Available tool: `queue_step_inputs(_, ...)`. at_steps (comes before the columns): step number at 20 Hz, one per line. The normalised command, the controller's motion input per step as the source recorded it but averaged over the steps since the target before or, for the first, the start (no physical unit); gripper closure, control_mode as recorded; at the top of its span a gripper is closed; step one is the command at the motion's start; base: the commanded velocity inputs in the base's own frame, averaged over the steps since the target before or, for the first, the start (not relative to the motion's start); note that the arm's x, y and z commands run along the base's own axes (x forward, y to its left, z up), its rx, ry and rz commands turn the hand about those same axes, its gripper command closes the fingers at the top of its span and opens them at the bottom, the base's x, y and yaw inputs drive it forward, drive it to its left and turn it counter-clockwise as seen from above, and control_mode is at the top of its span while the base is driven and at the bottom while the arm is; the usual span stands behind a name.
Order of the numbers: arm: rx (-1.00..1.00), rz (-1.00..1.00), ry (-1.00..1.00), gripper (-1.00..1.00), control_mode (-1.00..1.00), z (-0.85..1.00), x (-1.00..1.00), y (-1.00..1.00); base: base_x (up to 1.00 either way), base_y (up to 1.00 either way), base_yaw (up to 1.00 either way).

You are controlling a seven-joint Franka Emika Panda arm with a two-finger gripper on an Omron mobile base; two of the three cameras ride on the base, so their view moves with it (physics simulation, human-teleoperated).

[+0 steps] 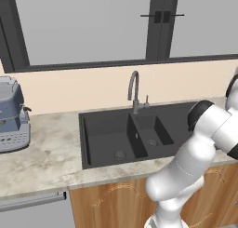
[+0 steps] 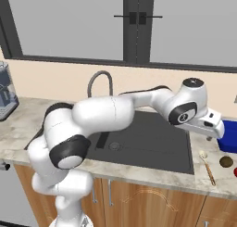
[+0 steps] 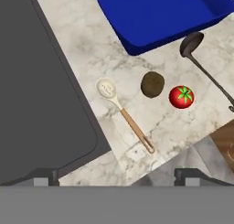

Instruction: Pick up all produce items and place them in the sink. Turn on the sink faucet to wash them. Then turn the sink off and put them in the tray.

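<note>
Produce items (image 3: 152, 84) between spoon (image 3: 123, 112) and ladle (image 3: 205, 67), beside tray (image 3: 160, 17)

Dark-framed window (image 1: 93, 27) above beige wall (image 1: 69, 90), marble counter (image 1: 51, 157), wooden cabinets (image 1: 111, 201).

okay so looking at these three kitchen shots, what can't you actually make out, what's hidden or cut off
- Faucet: in the right base view the arm covers its base and lever.
- Dark ladle: the hand view's right edge cuts off its handle end.
- Blue tray: cropped by the hand view's top edge.
- Hand: only the fingertips show, wide apart; nothing between them.
- Red produce: cut by the right base view's edge.
</note>
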Motion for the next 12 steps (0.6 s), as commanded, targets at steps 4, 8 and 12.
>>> queue_step_inputs(4,0.00,0.00,0.00,-1.00,-1.00,-0.17,0.09,-0.39,0.00,0.00,0.00)
queue_step_inputs(8,0.00,0.00,0.00,-1.00,-1.00,-0.27,0.09,-0.26,0.00,0.00,0.00)
queue_step_inputs(12,0.00,0.00,-0.10,-1.00,-1.00,-0.31,0.04,-0.21,0.00,0.00,0.00)
